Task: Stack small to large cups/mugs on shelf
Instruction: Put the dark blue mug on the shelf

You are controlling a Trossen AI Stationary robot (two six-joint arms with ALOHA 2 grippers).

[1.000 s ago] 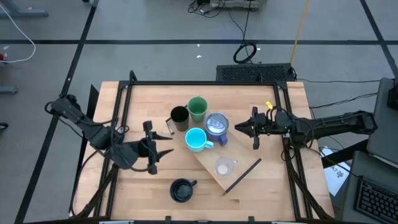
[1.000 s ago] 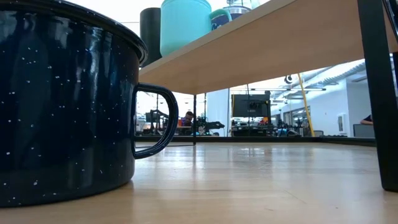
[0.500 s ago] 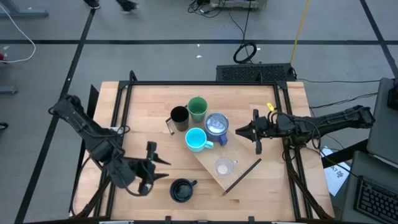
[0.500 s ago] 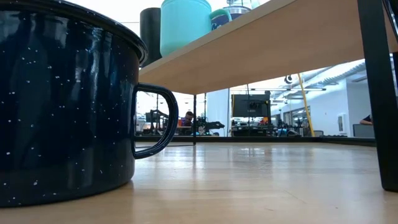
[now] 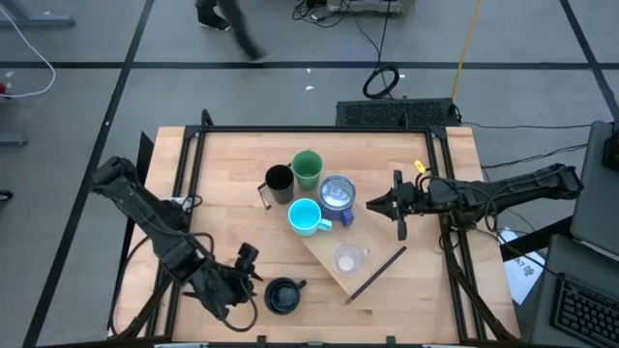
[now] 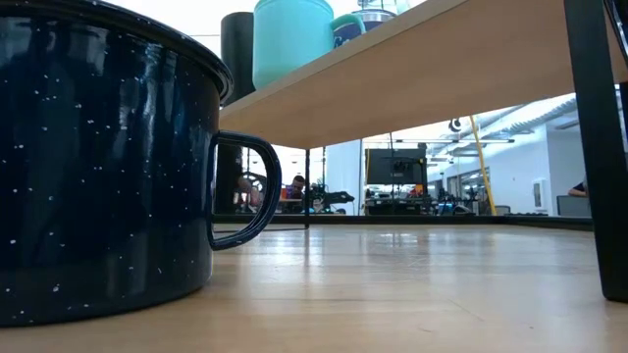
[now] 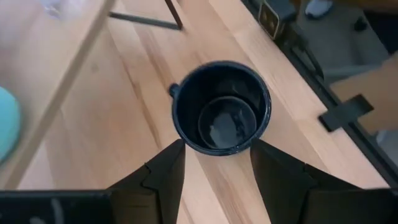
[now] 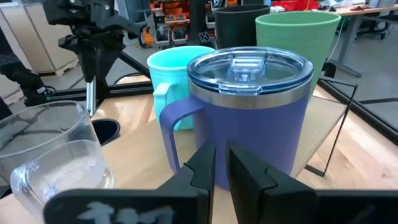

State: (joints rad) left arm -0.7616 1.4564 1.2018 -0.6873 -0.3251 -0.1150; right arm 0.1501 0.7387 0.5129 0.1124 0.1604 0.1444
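Note:
The dark navy handled mug [image 5: 283,295] stands upright on the table near its near edge and fills the left of the low view [image 6: 98,167]. My left gripper [image 5: 251,275] is open, above the mug and just to its left. In the left wrist view [image 7: 217,148] its fingertips point toward the mug's [image 7: 221,106] near wall; contact does not show. The shelf [image 5: 372,253] lies slantwise mid-table and carries the black cup [image 5: 279,182], green cup [image 5: 308,167], cyan mug [image 5: 305,217], purple tumbler [image 5: 337,194] and clear glass cup [image 5: 346,259]. My right gripper [image 5: 397,205] is shut, hovering right of the tumbler [image 8: 249,106].
Dark frame rails [image 5: 319,129] border the tabletop. The shelf's bracket leg [image 6: 594,147] stands on the table at the right of the low view. Bare wood [image 5: 232,164] lies left of the cups. A person [image 5: 227,19] walks on the floor beyond the far edge.
My left arm has swung toward the table's near edge, bringing its open gripper from mid-left of the table down toward the navy mug. The mugs and the shelf have stayed where they were.

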